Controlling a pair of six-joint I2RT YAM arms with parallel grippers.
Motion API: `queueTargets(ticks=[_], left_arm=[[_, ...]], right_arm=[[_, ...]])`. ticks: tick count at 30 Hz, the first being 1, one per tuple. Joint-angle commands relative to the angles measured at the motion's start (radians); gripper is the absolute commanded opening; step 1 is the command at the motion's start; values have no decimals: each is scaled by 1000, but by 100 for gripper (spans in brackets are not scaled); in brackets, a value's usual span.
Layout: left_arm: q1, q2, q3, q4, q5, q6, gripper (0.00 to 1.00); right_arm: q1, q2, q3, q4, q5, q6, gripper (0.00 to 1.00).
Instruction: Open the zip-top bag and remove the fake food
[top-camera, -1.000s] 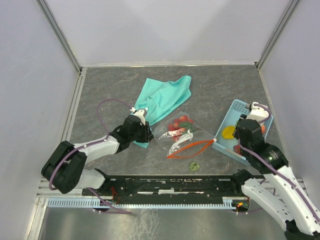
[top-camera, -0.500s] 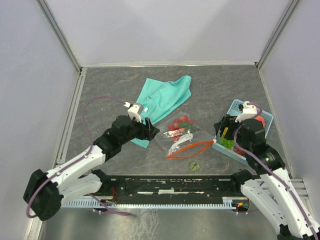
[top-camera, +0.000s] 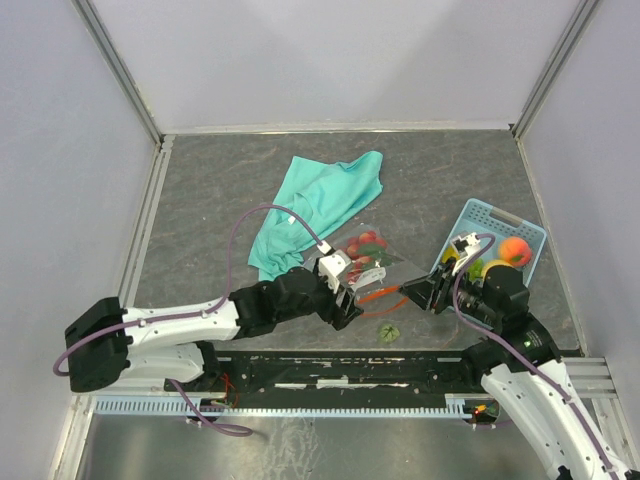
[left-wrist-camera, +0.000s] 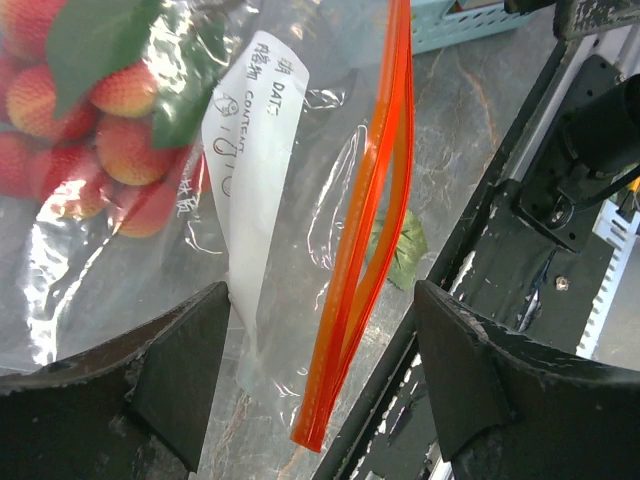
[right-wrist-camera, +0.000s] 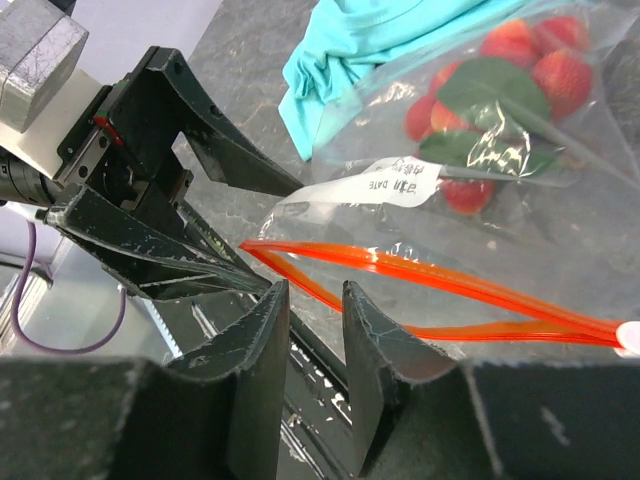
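The zip-top bag (top-camera: 380, 272), with fake food (top-camera: 365, 245) inside, lies on the counter (top-camera: 220, 180) just beside the teal cloth (top-camera: 320, 200). Its film is judged light, limp and slippery, so the stiffer zip strip (left-wrist-camera: 375, 200) is preferred for holding. The left end effector (left-wrist-camera: 320, 330) is spread around the strip. The right end effector (right-wrist-camera: 315, 300) is nearly closed; whether it is gripping cannot be told. Free room is left beyond the cloth.

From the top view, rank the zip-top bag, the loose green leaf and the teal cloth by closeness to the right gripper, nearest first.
1. zip-top bag: just left of the right gripper.
2. green leaf: on the table's near edge, toward the arm bases.
3. teal cloth: far back and left.
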Motion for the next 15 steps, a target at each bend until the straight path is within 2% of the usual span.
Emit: queueTargets(ticks=[1, 4, 5, 6, 8, 9, 10, 12, 15], left_arm=[[-20, 40, 66, 44, -57, 49, 81], [-20, 84, 88, 27, -80, 53, 76], [-20, 101, 106, 14, -107, 53, 70], [-20, 119, 121, -5, -127, 51, 56], [-19, 146, 160, -35, -174, 25, 17], [-19, 152, 173, -36, -184, 10, 7], [-18, 158, 184, -30, -182, 0, 4], [-16, 166, 203, -20, -160, -17, 3], [-8, 167, 222, -20, -132, -52, 3]], right_arm=[[37, 24, -29, 31, -30, 17, 34], [101, 62, -51, 46, 23, 18, 33], [128, 85, -55, 56, 40, 19, 32], [161, 111, -60, 72, 62, 19, 32], [246, 181, -67, 113, 118, 22, 32], [292, 219, -65, 134, 166, 21, 31], [340, 261, -59, 149, 231, 24, 30], [409, 345, -27, 159, 398, 27, 29], [444, 424, 19, 177, 644, 71, 28]])
